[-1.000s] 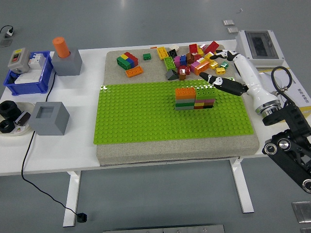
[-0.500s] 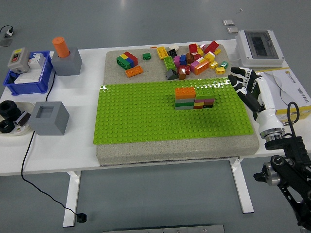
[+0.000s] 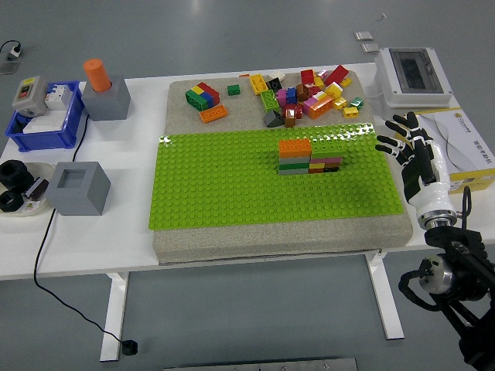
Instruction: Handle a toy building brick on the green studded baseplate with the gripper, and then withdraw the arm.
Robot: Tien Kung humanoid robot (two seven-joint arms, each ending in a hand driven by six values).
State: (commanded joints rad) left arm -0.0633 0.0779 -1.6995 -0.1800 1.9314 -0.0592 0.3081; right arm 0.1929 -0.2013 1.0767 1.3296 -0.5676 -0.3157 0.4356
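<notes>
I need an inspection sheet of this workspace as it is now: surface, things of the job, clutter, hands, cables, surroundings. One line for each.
Surface: white table carrying a beige pad.
Job's things: green studded baseplate lies on the pad; a stacked brick block, orange on top at its left, stands on it; loose brick pile and a small brick group lie on the pad behind it.
Clutter: blue bin, two grey blocks, one with an orange cylinder, black rolls, white box.
Hands: right hand open, holding nothing, beside the baseplate's right edge; left hand not in view.
Cables: black cable hangs off the near left edge to the floor.
Surroundings: grey floor; no person seen.
</notes>
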